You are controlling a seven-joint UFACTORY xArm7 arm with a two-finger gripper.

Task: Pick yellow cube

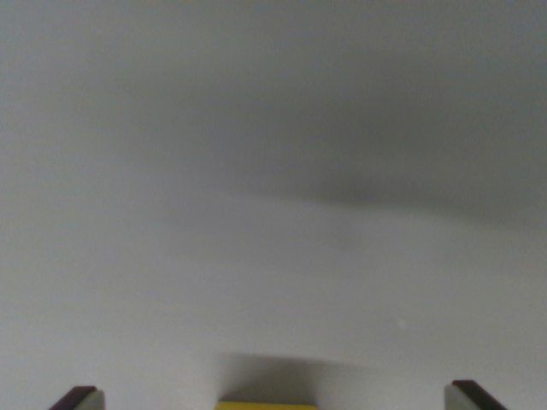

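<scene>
Only the top edge of the yellow cube (266,406) shows, at the bottom middle of the wrist view, resting on a pale grey surface (273,256). My gripper (272,400) stands open: one dark fingertip (79,399) sits at the bottom left and the other fingertip (468,396) at the bottom right, each well apart from the cube. The cube lies between them, near the middle of the gap. Most of the cube is cut off by the frame's lower edge.
The pale grey surface fills the whole view, blurred. A broad soft shadow (376,179) darkens the upper right, and a smaller shadow (273,376) lies just behind the cube.
</scene>
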